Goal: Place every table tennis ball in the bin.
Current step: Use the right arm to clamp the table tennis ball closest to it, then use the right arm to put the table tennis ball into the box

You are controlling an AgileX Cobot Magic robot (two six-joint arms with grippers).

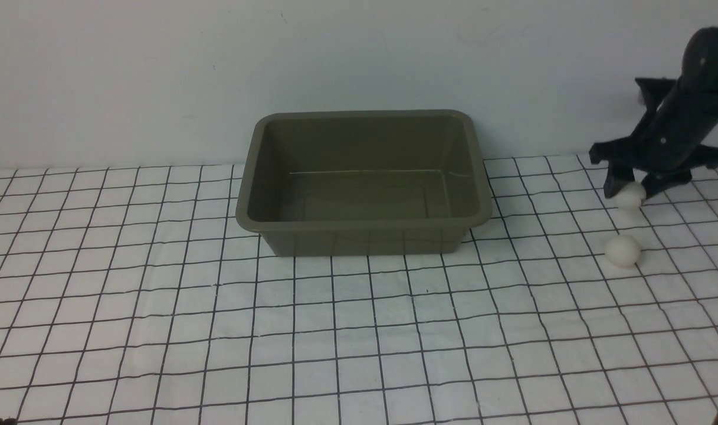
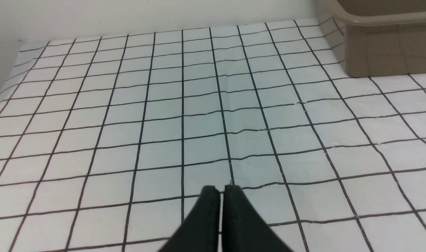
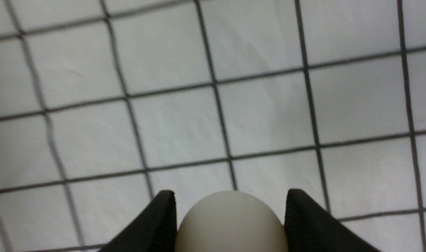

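Front view, bin: the olive-brown bin (image 1: 364,226) sits on the grid tablecloth (image 1: 158,295) at the middle, close to the pale back wall (image 1: 128,77); nothing lies inside it.
Front view, right gripper: the right gripper (image 1: 631,190) is low over the cloth at the far right, well apart from the bin, and points down.
Front view, far ball: one white table tennis ball (image 1: 629,196) sits between the right gripper's fingertips, a little above the cloth.
Front view, near ball: the second white ball (image 1: 623,251) lies free on the cloth just on the near side of the first, apart from the gripper.
Left wrist view, left gripper: the left gripper (image 2: 222,190) hangs above bare grid cloth, its jaws pressed together with only a thin slit between them, holding nothing.
Left wrist view, bin: one corner of the bin shows at the edge of the picture, well apart from the fingertips.
Right wrist view, jaws: the two black fingers (image 3: 163,220) stand on either side of the far ball, their ribbed inner pads against it, so the jaws pinch it.
Right wrist view, cloth: only grid squares show beyond the ball.
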